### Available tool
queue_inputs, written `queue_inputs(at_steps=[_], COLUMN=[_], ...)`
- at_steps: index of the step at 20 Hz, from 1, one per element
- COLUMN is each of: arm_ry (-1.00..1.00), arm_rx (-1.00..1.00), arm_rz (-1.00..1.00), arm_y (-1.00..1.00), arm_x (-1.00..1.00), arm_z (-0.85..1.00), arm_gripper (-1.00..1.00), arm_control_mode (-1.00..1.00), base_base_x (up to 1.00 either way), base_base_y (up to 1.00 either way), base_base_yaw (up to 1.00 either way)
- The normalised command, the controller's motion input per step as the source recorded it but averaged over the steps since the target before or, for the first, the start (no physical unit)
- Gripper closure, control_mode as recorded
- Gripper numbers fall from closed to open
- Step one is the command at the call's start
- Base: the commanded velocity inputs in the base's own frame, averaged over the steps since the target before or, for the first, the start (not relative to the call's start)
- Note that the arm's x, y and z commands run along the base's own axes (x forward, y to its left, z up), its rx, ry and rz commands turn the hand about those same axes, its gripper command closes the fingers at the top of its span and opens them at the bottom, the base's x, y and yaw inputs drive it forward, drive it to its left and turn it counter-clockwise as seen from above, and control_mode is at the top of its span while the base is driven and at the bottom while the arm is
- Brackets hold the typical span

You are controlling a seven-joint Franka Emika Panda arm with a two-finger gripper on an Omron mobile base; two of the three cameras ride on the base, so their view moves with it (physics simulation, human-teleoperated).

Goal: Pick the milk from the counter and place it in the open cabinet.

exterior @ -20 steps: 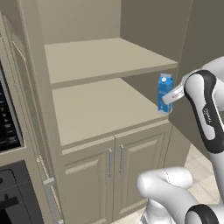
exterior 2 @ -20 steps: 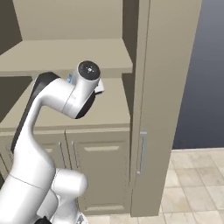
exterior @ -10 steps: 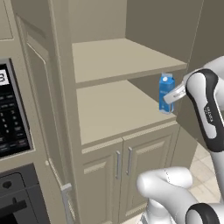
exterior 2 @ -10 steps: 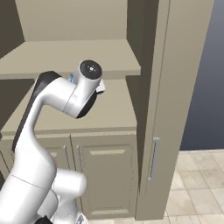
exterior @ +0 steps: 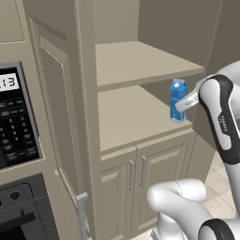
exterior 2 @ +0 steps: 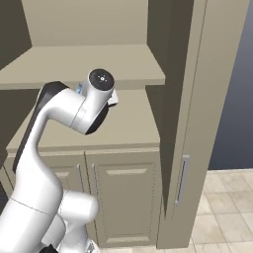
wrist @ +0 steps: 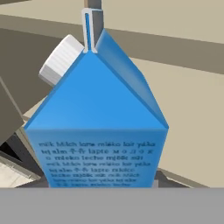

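Note:
The milk (exterior: 177, 97) is a small blue gable-top carton with a white cap, and my gripper (exterior: 180, 107) is shut on its lower part. It is held upright in front of the middle of the open cabinet's lower shelf (exterior: 125, 117); I cannot tell whether it touches the shelf. In the hand view the milk (wrist: 98, 127) is seen close up, with tan shelf behind it. From the right base view my own arm hides all but a blue sliver of the milk (exterior 2: 79, 89) in front of the open cabinet (exterior 2: 129, 123). The counter is out of view.
An upper shelf (exterior: 136, 61) hangs close above the carton. Two panelled doors (exterior: 136, 173) with bar handles close the space below. A black microwave and oven panel (exterior: 14, 122) is at the left. A tall beige panel with a handle (exterior 2: 184, 180) stands at the right, above tiled floor (exterior 2: 222, 207).
The whole picture has shifted, so the base has driven: the cabinet has slid right in both views. The arm keeps its pose with the milk, which now is further left in front of the lower shelf.

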Motion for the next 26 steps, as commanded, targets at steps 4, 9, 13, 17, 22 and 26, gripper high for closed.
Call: queue_inputs(at_steps=[4,9,13,17,22,26], arm_ry=[0.0,0.0,0.0,0.04,0.16,0.1], arm_rx=[0.0,0.0,0.0,0.0,-0.03,-0.05], arm_rz=[0.0,0.0,0.0,-0.05,-0.19,-0.24], arm_y=[0.0,0.0,0.03,0.17,0.17,0.15], arm_x=[0.0,0.0,0.0,0.05,0.11,-0.25], arm_z=[0.0,0.0,0.0,0.1,0.45,0.5], arm_gripper=[1.0,1.0,1.0,1.0,1.0,1.0], arm_control_mode=[1.0,1.0,-1.0,-1.0,-1.0,-1.0], base_base_x=[0.0,0.0,0.0,0.0,0.0,0.0], base_base_y=[0.0,0.0,0.03,0.0,0.0,0.0], base_base_yaw=[0.0,0.0,0.0,0.0,0.0,0.0])
